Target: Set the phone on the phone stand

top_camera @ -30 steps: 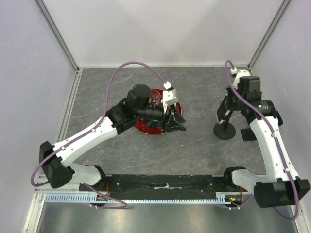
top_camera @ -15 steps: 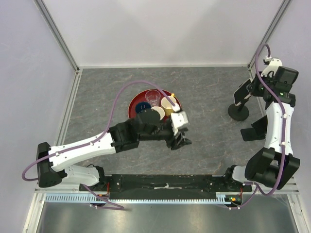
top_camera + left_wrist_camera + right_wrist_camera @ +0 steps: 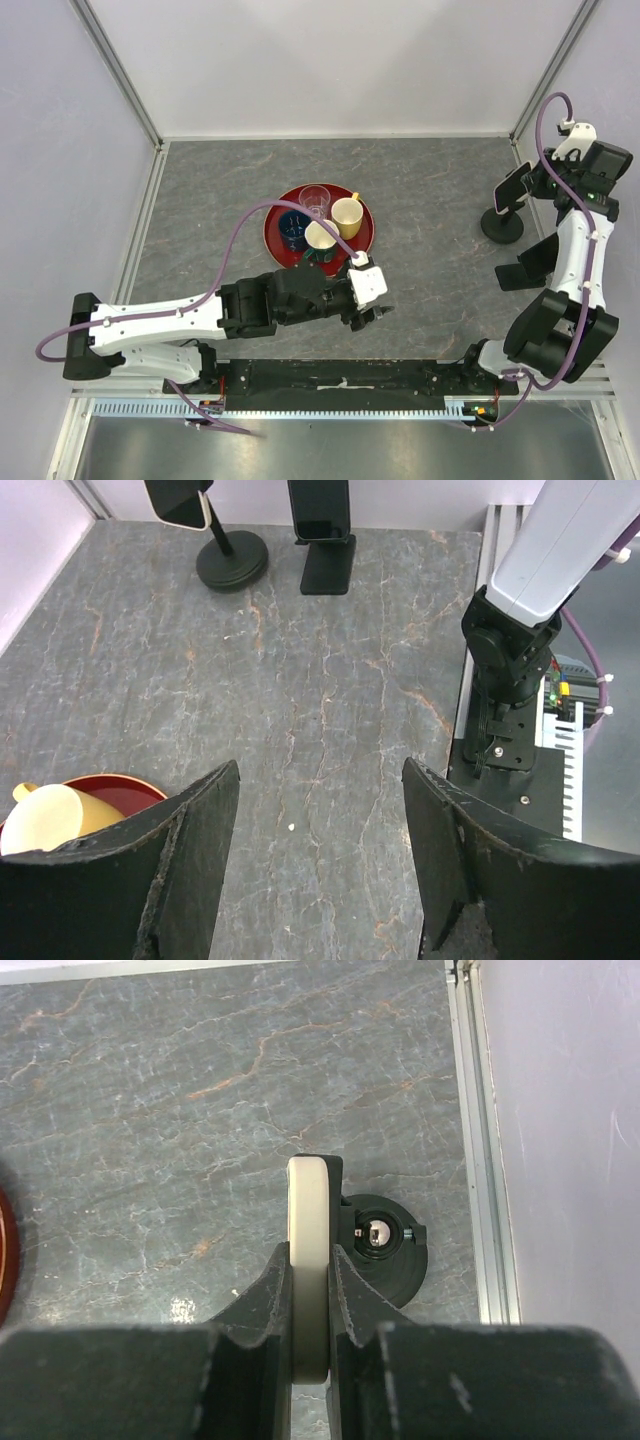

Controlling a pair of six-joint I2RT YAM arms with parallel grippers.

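Observation:
My right gripper (image 3: 520, 184) (image 3: 309, 1255) is shut on the cream-edged phone (image 3: 506, 188) (image 3: 308, 1195), gripping it edge-on by its faces. The phone is upright at the top of the round-based black phone stand (image 3: 502, 227) (image 3: 392, 1250), against the stand's holder, at the far right of the table. The left wrist view shows the phone (image 3: 180, 502) on the stand's stalk above its base (image 3: 232, 562). My left gripper (image 3: 376, 311) (image 3: 320, 770) is open and empty over bare table, near the front edge.
A red tray (image 3: 272, 232) holds a clear glass (image 3: 314, 198), a yellow cup (image 3: 347, 215) and other cups; its rim shows in the left wrist view (image 3: 120, 783). A second flat black stand (image 3: 525, 262) (image 3: 328, 568) stands near the right wall rail (image 3: 480, 1140).
My left gripper has pulled back from the tray to the near middle of the table. My right gripper, the phone and the round stand have shifted right and farther back.

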